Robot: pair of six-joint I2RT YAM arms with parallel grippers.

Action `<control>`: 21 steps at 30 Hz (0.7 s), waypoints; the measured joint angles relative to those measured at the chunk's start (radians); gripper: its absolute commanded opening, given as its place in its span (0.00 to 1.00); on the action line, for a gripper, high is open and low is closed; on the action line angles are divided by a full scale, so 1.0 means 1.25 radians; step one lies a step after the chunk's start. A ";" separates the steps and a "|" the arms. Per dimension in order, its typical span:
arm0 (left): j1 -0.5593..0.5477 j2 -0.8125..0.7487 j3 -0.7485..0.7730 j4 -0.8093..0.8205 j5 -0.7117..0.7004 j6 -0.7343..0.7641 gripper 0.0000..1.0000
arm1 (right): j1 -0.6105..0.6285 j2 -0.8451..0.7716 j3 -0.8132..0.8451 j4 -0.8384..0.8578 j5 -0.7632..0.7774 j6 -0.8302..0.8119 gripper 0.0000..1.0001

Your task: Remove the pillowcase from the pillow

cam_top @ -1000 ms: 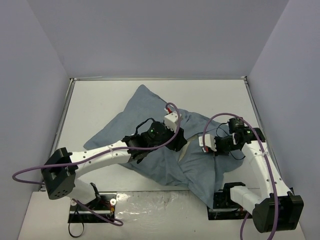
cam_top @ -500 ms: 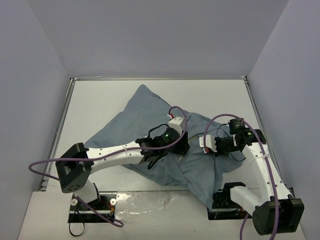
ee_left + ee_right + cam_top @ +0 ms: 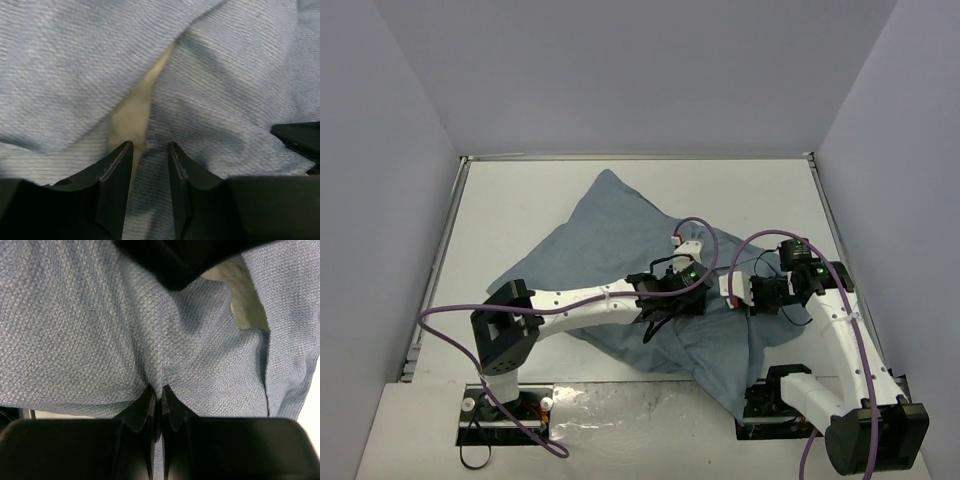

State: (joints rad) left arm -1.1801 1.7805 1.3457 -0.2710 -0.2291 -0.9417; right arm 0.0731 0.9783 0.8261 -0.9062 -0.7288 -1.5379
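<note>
The blue-grey pillowcase (image 3: 610,230) lies rumpled on the white table, plain face up, and covers most of the pillow. A cream strip of the pillow (image 3: 134,107) shows through the cloth's opening; it also shows in the right wrist view (image 3: 246,302). My left gripper (image 3: 695,298) is open, its jaws a little apart (image 3: 150,147) over the cloth edge beside that opening. My right gripper (image 3: 725,295) is shut on a pinched fold of the pillowcase (image 3: 160,390), just right of the left gripper.
The white table (image 3: 510,210) is walled by grey panels on three sides. The left arm stretches across the near part of the pillowcase. The right gripper's black body (image 3: 300,139) sits close to my left fingers.
My left arm has moved mainly down, lowering its gripper toward the pillowcase beside the right gripper. The right gripper has held its pinch almost still.
</note>
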 measured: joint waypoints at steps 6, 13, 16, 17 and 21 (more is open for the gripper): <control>-0.031 0.029 0.031 -0.013 -0.003 -0.026 0.57 | 0.000 -0.015 -0.007 -0.004 -0.002 0.003 0.00; -0.034 0.068 0.068 -0.012 0.024 -0.041 0.77 | -0.002 -0.022 -0.017 -0.006 0.005 0.009 0.00; -0.034 0.082 0.082 -0.012 0.033 -0.041 0.75 | -0.006 -0.024 -0.021 -0.005 0.014 0.013 0.00; -0.034 0.086 0.085 -0.011 0.035 -0.042 0.73 | -0.007 -0.025 -0.024 -0.006 0.019 0.015 0.00; -0.030 0.101 0.086 0.004 0.042 -0.049 0.63 | -0.013 -0.031 -0.036 -0.004 0.035 0.022 0.00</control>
State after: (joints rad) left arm -1.2171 1.9068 1.4532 -0.2661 -0.1761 -1.0035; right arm 0.0566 0.9394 0.7807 -0.9112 -0.6853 -1.5101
